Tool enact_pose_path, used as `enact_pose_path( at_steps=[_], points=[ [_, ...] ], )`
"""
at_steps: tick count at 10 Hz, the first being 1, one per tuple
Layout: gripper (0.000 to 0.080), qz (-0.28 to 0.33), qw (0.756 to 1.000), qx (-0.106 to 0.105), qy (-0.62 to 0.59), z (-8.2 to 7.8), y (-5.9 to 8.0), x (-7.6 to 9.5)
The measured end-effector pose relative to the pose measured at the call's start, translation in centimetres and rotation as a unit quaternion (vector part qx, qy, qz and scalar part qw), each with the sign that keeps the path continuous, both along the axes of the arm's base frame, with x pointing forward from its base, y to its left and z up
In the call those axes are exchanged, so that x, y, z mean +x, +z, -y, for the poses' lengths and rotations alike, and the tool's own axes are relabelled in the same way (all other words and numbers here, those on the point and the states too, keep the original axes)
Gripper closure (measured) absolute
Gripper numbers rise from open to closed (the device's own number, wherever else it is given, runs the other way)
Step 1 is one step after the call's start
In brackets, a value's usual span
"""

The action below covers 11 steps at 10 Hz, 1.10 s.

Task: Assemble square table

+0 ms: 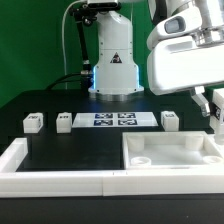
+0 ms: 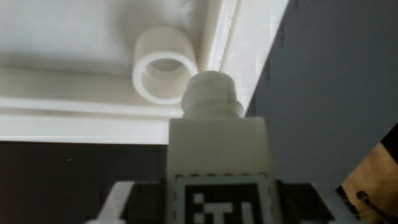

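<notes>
On my feed, the marker board (image 1: 110, 120) flat toward the worktop's far edge, long white border wall (image 1: 60, 181) along its near edge and near-left corner, black worktop (image 1: 70, 150) between, green backdrop (image 1: 30, 40) behind.

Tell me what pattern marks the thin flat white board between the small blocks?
Black-and-white square tags on the marker board, clearest in the exterior view.

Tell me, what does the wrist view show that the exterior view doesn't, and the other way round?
Clearer in the wrist view: the held leg's tag and peg tip, close to a round socket in the tabletop. Only the exterior view: three loose legs, the marker board among them, the border wall and the arm's base. Both: the white tabletop and the gripper, at the exterior view's right, whose dark fingers flank the leg in the wrist view.
</notes>
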<state>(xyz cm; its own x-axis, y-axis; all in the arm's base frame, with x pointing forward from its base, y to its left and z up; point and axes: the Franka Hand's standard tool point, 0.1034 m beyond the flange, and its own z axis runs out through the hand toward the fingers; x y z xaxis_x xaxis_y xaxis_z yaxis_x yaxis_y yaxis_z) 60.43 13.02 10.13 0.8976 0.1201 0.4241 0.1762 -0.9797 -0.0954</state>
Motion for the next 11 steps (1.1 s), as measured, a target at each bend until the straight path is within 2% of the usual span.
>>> enact_pose_path(
  at_steps=[1,2,4,6,11],
  points=[
    [0.0509,0.000,1.000,-0.003,0.004,0.2,-0.1,0.0],
    [0.0509,0.003,1.000,-0.012,0.016,1.1,-0.7,0.5],
    [0.0509,0.006,1.000,-0.010,0.013,1.3,-0.9,1.3],
    [0.0509,0.004,1.000,-0.010,0.012,1.3,-1.1,1.3],
    [0.0509,0.003,1.000,-0.010,0.010,1.4,-2.7,0.9]
  ],
)
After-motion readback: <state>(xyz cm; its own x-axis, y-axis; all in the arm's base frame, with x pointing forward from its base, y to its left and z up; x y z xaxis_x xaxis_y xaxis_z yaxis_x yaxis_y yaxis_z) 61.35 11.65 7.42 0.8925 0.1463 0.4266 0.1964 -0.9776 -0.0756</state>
